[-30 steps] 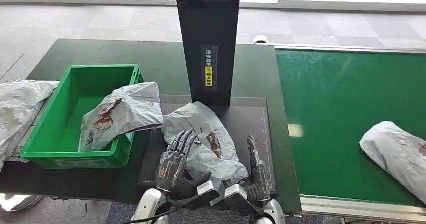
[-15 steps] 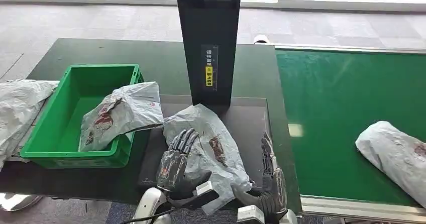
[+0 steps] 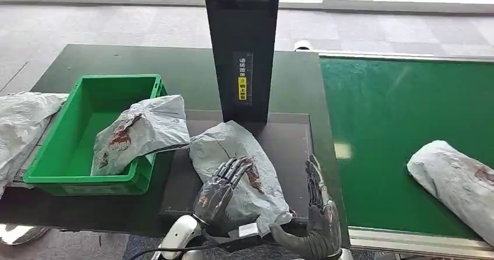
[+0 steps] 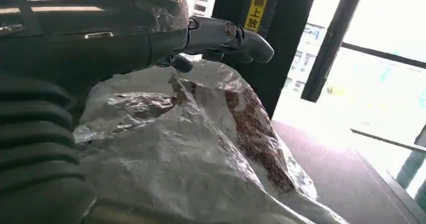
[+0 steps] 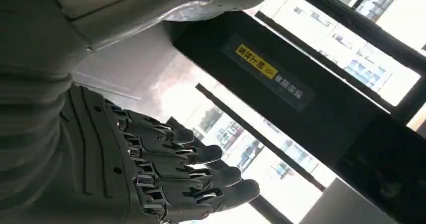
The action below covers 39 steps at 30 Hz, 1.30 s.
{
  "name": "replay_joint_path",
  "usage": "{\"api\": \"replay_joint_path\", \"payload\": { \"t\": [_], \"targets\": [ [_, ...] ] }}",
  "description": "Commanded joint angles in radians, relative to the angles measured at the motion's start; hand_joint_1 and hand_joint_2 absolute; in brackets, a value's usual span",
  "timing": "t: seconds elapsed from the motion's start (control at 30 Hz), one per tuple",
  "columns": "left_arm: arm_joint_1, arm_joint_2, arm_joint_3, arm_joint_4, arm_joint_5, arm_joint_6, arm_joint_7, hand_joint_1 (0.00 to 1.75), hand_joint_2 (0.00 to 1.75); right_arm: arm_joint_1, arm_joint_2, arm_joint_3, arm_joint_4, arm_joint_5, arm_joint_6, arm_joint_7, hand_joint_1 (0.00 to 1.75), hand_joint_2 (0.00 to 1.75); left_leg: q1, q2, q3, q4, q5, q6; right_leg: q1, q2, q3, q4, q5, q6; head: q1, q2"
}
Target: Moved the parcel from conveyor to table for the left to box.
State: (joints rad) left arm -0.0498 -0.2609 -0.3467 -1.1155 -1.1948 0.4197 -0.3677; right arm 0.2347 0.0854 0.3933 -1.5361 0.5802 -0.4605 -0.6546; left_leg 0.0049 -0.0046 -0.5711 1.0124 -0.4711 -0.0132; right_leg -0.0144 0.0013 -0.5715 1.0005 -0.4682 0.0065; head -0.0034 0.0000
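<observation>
Left hand (image 3: 220,191) lies spread on top of the parcel (image 3: 239,172), touching it but not visibly gripping it; right hand (image 3: 317,219), fingers apart and holding nothing, has slid away to the parcel's right since a second ago. Across the conveyor (image 3: 402,126) another bag (image 3: 457,178) has drifted nearer. On the table (image 3: 116,59), the parcel lies delivered beside the green box (image 3: 87,137). Boxing looks still to do.
</observation>
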Motion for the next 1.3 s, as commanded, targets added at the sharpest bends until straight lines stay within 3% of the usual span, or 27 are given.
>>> {"api": "replay_joint_path", "payload": {
  "t": [0.03,0.3,0.33,0.7,0.83,1.0,1.2,1.3],
  "targets": [
    [-0.100,-0.025,-0.117,0.255,-0.039,-0.116,0.053,0.00,1.75,0.017,0.000,-0.056,-0.096,-0.016,0.039,-0.044,0.00,1.75,0.000,-0.003,0.001,-0.002,0.001,0.001,0.000,-0.003,0.003,-0.002,0.001,0.000,0.000,0.000],
    [-0.097,-0.021,-0.120,0.318,-0.087,-0.081,0.133,0.02,1.75,-0.039,0.018,-0.034,-0.051,-0.022,0.068,-0.044,0.00,1.75,0.000,0.000,0.001,-0.001,0.001,0.000,0.000,0.000,0.002,-0.001,0.001,0.000,0.000,0.000],
    [-0.087,-0.018,-0.119,0.299,-0.098,-0.071,0.146,1.75,1.75,-0.046,0.021,-0.035,-0.049,-0.025,0.074,-0.044,0.00,1.75,0.000,0.001,0.003,-0.003,0.001,0.000,0.000,0.001,0.003,-0.003,0.001,-0.001,0.000,0.000],
    [-0.060,-0.007,-0.125,0.235,-0.128,-0.047,0.170,1.75,1.75,-0.092,0.046,-0.056,-0.038,-0.036,0.105,-0.044,0.00,1.75,0.000,0.003,-0.001,-0.001,0.003,0.001,0.000,0.002,0.000,-0.001,0.004,0.000,0.000,0.000],
    [-0.056,-0.005,-0.124,0.221,-0.129,-0.046,0.170,1.75,1.75,-0.092,0.047,-0.058,-0.040,-0.036,0.103,-0.044,0.00,1.75,0.001,0.004,-0.012,-0.003,0.006,0.001,0.001,0.001,-0.003,-0.005,0.007,0.000,0.000,0.000],
    [-0.032,-0.008,-0.109,0.080,-0.136,0.006,0.151,1.75,1.75,-0.096,0.080,-0.088,-0.057,-0.018,0.117,-0.044,0.00,1.75,0.000,0.005,-0.011,-0.004,0.011,0.003,0.001,0.002,-0.002,-0.005,0.012,0.001,0.000,0.000],
    [0.032,0.000,-0.127,-0.153,-0.078,0.087,0.069,1.75,1.75,-0.094,0.111,-0.117,-0.085,-0.002,0.146,-0.044,0.00,1.75,0.001,0.004,-0.018,0.000,0.017,0.002,0.001,0.002,-0.018,0.000,0.018,0.001,0.000,0.000],
    [0.047,0.006,-0.130,-0.208,-0.062,0.091,0.056,1.75,1.75,-0.094,0.116,-0.122,-0.089,0.000,0.150,-0.044,0.00,1.75,0.000,0.004,-0.016,-0.001,0.017,0.002,0.001,0.001,-0.015,-0.001,0.017,0.000,0.000,0.000]
  ]
}}
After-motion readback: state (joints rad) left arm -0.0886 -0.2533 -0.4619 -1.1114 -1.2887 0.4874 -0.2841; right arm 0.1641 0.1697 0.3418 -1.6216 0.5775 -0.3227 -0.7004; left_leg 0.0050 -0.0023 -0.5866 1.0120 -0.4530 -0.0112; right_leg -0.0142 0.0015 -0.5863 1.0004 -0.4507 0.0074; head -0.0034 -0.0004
